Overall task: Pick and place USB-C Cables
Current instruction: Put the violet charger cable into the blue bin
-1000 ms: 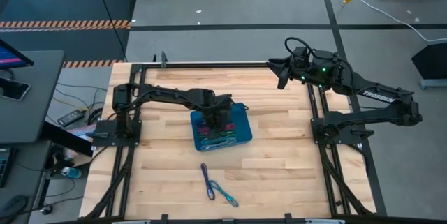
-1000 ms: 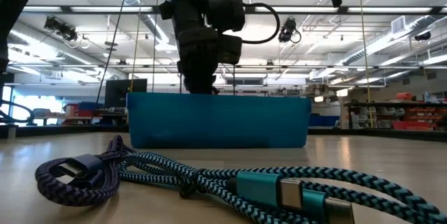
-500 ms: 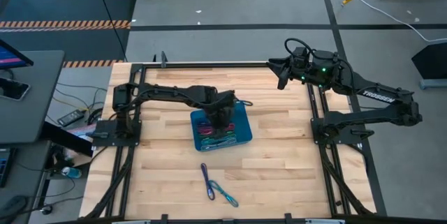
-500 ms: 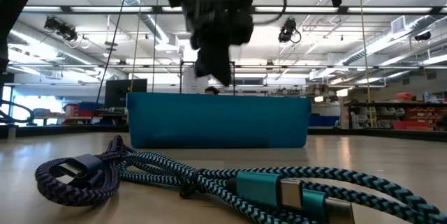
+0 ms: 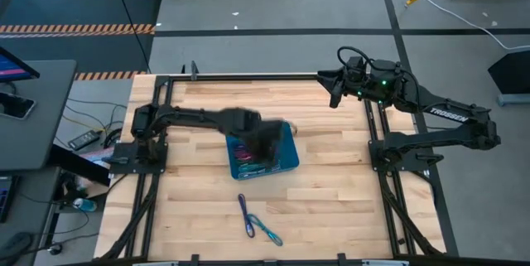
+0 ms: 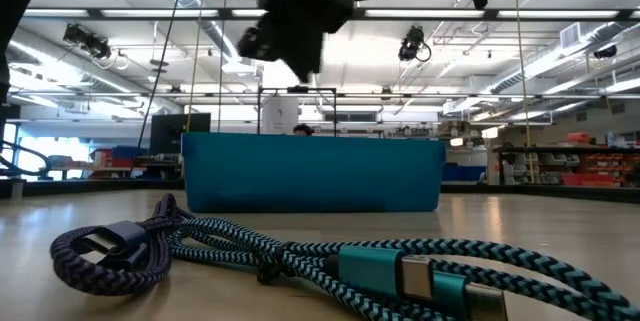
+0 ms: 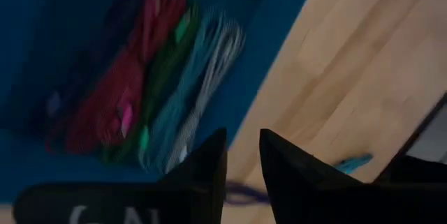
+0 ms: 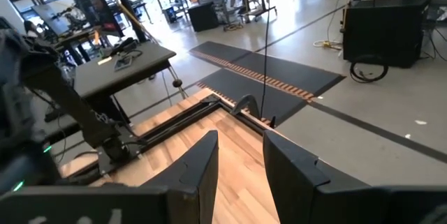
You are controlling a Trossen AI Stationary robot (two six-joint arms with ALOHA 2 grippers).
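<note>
A blue tray stands mid-table with several USB-C cable bundles lying in it side by side; the left wrist view shows them as maroon, green, teal and grey. My left gripper hangs above the tray's near right part, pointing steeply down, open by a narrow gap with nothing in it. It also shows high above the tray wall in the low view. A dark blue cable and a teal cable lie on the wood near the front edge. My right gripper waits open and raised at the far right.
The two loose braided cables lie crossed close in front of the low camera. Black frame rails run along the table's far and side edges. Bare wood lies between the tray and the right arm's base.
My left gripper has risen out of the tray, well clear of its rim, and has rolled about its own pointing line as it climbed. It carries nothing up. The cables in the tray and on the table lie as before.
</note>
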